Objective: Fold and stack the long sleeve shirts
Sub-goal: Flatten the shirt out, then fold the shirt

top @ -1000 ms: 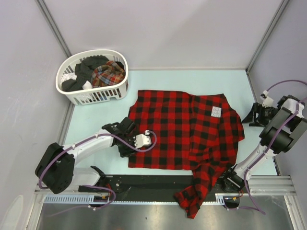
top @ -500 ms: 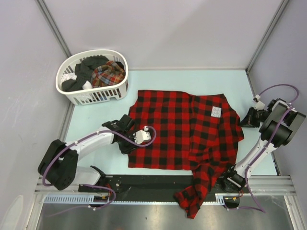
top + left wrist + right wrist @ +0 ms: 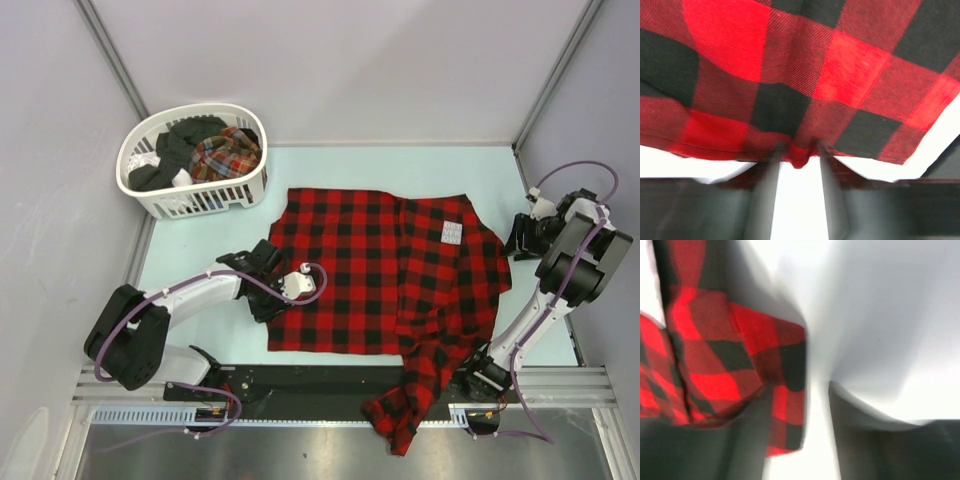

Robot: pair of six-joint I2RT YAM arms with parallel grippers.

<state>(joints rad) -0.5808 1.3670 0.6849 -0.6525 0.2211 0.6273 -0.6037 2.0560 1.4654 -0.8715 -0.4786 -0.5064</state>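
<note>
From above, the red-and-black shirt (image 3: pixel 370 265) lies spread nearly flat in the middle of the pale table (image 3: pixel 200 250). It is a soft flannel in large checks, roughly square, with a small white label (image 3: pixel 451 232) near its far right corner. 1 sleeve (image 3: pixel 405 405) spills crumpled over the near edge and across the dark rail (image 3: pixel 300 380) between the arm bases. At the far left corner stands a white slatted basket (image 3: pixel 140 185), oval, holding dark cloth and a finer plaid shirt (image 3: pixel 228 155). It is just beside the spread shirt. The left gripper (image 3: pixel 268 305) sits at the shirt's left hem, towards the near corner. The right gripper (image 3: pixel 516 240) is just beside the shirt's right edge, close to the side wall, where room is tight. Bare table shows beyond the shirt's far edge and to its left.

In the left wrist view the twill weave is plain to see. The hem runs across the picture, and the 2 fingers (image 3: pixel 765 185) stand narrow with a small pucker of hem loose between their tips. White table shows below.

The right wrist view is smeared. A folded corner of check cloth lies by 1 finger (image 3: pixel 747 440). The jaws stand apart, with bare table between the cloth and the other finger, and nothing is clamped.
</note>
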